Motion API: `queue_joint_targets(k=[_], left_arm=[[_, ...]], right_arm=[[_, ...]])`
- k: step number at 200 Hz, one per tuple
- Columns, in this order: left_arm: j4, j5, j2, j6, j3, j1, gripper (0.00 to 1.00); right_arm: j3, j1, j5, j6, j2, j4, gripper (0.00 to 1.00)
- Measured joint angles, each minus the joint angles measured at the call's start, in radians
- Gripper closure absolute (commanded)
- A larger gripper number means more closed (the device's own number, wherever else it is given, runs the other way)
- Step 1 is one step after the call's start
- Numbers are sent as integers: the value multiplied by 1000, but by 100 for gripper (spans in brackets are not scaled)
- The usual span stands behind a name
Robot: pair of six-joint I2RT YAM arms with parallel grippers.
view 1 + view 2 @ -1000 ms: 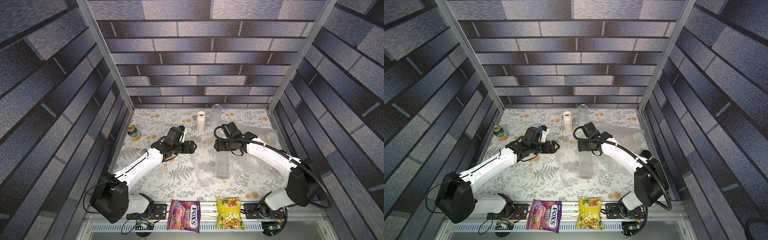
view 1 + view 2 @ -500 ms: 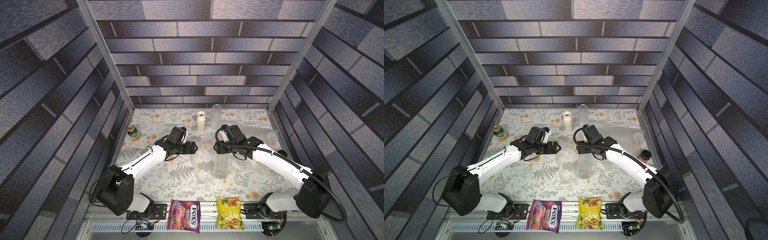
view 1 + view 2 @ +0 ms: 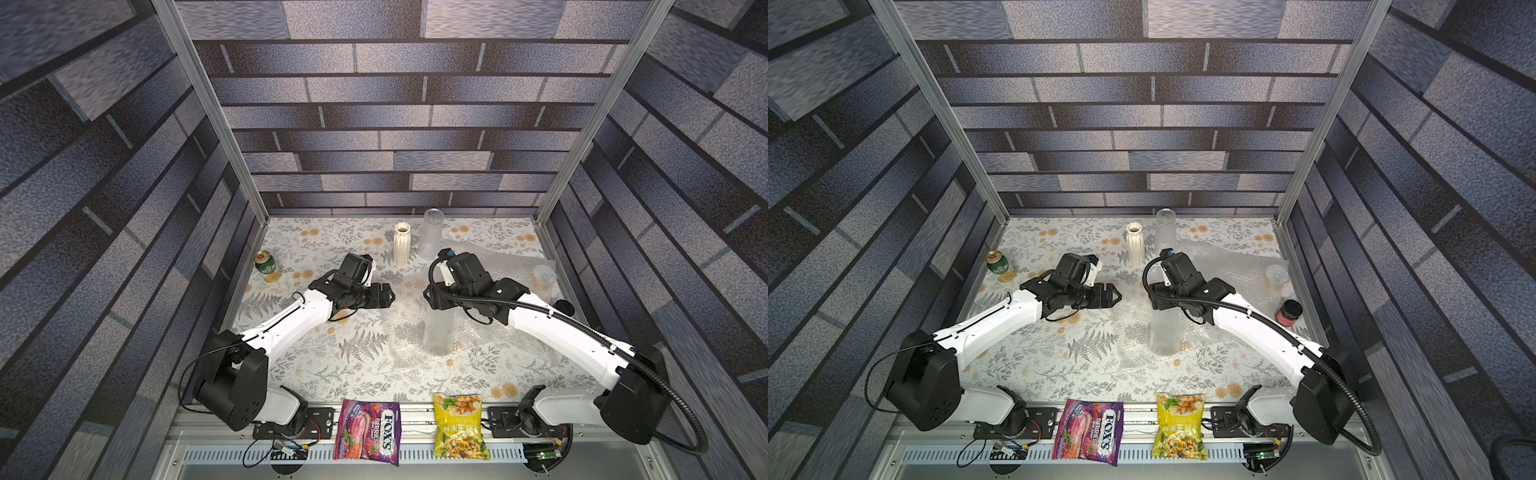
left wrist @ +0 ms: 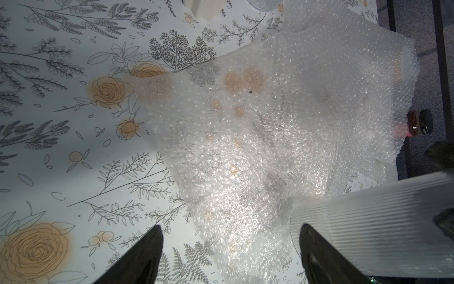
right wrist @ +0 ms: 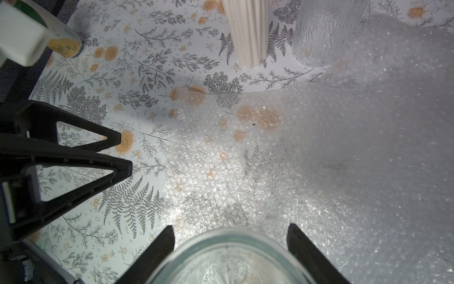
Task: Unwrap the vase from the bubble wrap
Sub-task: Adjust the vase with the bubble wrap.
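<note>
A clear ribbed glass vase (image 3: 438,332) (image 3: 1165,332) is held up above a flat sheet of bubble wrap (image 3: 409,332) (image 3: 1133,336) in mid-table. My right gripper (image 3: 436,309) (image 3: 1163,309) holds it by its top. In the right wrist view the right gripper (image 5: 231,228) has a finger pressed on each side of the vase rim (image 5: 228,255), shut on it. My left gripper (image 3: 390,296) (image 3: 1119,297) hovers just left of the vase. The left wrist view shows the left gripper (image 4: 231,228) open and holding nothing, above the bubble wrap (image 4: 270,135), the vase (image 4: 368,221) beside it.
A white ribbed vase (image 3: 402,248) and a second tall clear vase (image 3: 431,235) stand at the back. A green can (image 3: 264,263) sits far left, a red jar (image 3: 1290,312) far right. More bubble wrap (image 3: 498,266) lies back right. Two snack bags (image 3: 368,430) (image 3: 459,426) lie on the front rail.
My right arm has lifted the vase a little, and its elbow has stretched out. The left gripper has hardly moved and stays open.
</note>
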Motion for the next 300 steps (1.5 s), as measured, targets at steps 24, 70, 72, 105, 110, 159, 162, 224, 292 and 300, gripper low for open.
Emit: queue_joint_targets(k=[24,70,72,105,110,159,162,224,292,300], left_arm=[[2,0,-23,-14,-6,22,12],[3,0,-72,-22,-23,53,12],[3,0,-74,-22,-23,54,12],[5,0,-80,-22,-27,65,12],[4,0,-80,-22,-28,67,12],[13,1,-81,-23,-46,87,12],[15,1,-82,-23,-48,89,12],[22,19,-134,-26,-85,151,12],[22,23,-171,-27,-105,180,12],[22,23,-172,-27,-107,181,12]], right_arm=[[0,21,21,-9,0,13,65],[0,53,57,-18,0,82,65],[0,54,60,-18,0,89,65],[-1,78,93,-19,0,163,66],[-1,82,98,-22,0,172,66],[-2,111,144,-45,23,267,66],[-2,111,146,-45,25,274,66],[-56,146,216,-71,85,439,66],[-113,201,319,-105,161,620,66],[-114,205,327,-109,166,640,65]])
